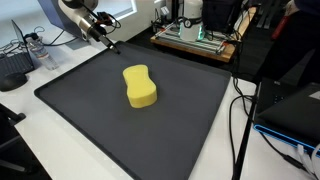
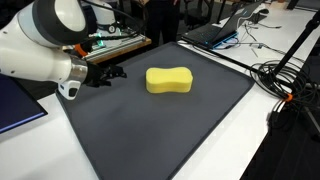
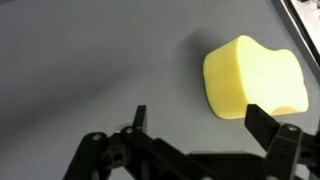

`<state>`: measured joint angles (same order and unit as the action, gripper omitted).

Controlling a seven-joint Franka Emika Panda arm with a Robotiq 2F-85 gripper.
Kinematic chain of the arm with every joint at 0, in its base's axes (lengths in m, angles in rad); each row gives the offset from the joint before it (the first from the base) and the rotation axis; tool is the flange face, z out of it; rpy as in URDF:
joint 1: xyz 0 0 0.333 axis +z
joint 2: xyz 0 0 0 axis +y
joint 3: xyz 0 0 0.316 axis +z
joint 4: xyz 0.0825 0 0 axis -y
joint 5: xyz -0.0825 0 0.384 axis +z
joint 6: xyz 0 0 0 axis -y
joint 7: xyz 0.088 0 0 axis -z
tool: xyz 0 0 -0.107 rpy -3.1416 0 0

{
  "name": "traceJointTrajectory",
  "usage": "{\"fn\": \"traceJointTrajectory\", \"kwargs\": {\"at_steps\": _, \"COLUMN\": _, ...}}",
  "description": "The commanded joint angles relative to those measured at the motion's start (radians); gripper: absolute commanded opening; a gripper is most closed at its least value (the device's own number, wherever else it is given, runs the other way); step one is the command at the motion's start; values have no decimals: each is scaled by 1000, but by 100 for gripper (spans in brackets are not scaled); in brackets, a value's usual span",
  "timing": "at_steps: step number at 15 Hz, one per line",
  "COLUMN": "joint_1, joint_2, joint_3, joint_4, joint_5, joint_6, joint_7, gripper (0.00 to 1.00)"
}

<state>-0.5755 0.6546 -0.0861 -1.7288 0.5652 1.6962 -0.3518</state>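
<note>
We see a yellow sponge (image 1: 140, 86) lying flat on a dark grey mat (image 1: 85, 112) that covers most of the white bench (image 1: 28, 145). The sponge is a thick block with rounded corners and a pinched waist along its long sides, rather like a peanut. Its colour is an even, matt pale yellow, and its upright sides look a little darker than its top. In both exterior views it sits roughly in the middle of the mat, nearer the far half, alone and touching nothing but the mat (image 2: 150, 135). The pincer (image 1: 108, 42) hangs over the mat close to one far corner, well apart from the sponge (image 2: 169, 79). Its jaws stand wide open and hold nothing. In an exterior view the black fingers (image 2: 118, 71) point towards the sponge from the side of the white arm. In the wrist view the pincer (image 3: 200, 125) has only bare mat between its two fingertips, and the sponge (image 3: 255, 77) lies beyond them, off to the right and clear of both. Loose black cables (image 2: 285, 78) lie on the bench beside the mat's edge.
</note>
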Motion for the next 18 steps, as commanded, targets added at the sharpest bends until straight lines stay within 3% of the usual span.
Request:
{"fn": "traceJointTrajectory", "kwargs": {"at_steps": 1, "joint_1": -5, "joint_2": -25, "joint_3": -6, "joint_4": -58, "joint_5": 37, "joint_6": -30, "joint_7": -87, "gripper": 100}}
{"fn": "traceJointTrajectory", "kwargs": {"at_steps": 9, "joint_1": 53, "joint_2": -95, "joint_3": -8, "joint_4": -219, "joint_5": 41, "joint_6": 37, "joint_7": -155, "gripper": 100}}
{"fn": "traceJointTrajectory", "kwargs": {"at_steps": 18, "joint_1": 112, "joint_2": -218, "joint_3": -18, "joint_4": -424, "joint_5": 194, "joint_6": 243, "joint_7": -259, "gripper": 100}}
